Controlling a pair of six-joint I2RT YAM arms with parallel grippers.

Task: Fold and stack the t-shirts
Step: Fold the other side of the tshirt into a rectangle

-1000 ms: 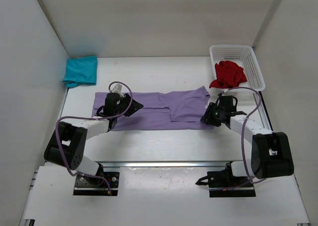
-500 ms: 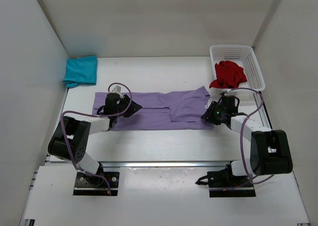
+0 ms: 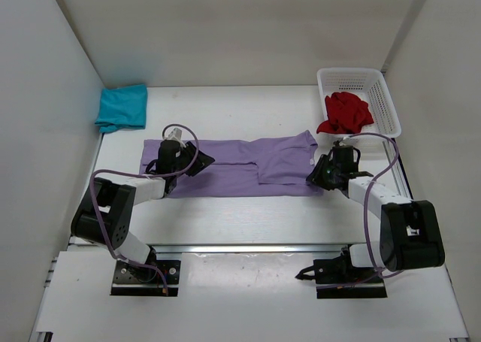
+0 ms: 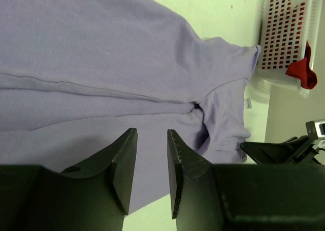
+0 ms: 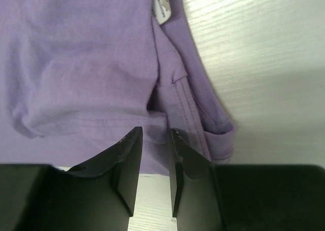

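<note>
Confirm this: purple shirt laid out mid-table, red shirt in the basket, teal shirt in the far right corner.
Wrong on one point: the teal shirt sits in the far left corner, as the top view shows. The purple shirt is laid out mid-table and the red shirt is in the basket.

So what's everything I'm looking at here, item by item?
Purple t-shirt: one, lavender, spread flat mid-table.
Teal t-shirt: one, teal, folded, far left corner.
Red t-shirt: one, red, bunched in the basket, spilling over its near rim.
Basket: one, white mesh, far right corner.
Table: one, white.
Left arm: one, black and white, jaws slightly apart over the purple t-shirt's left part.
Right arm: one, black and white, jaws slightly apart at the purple t-shirt's right edge.
</note>
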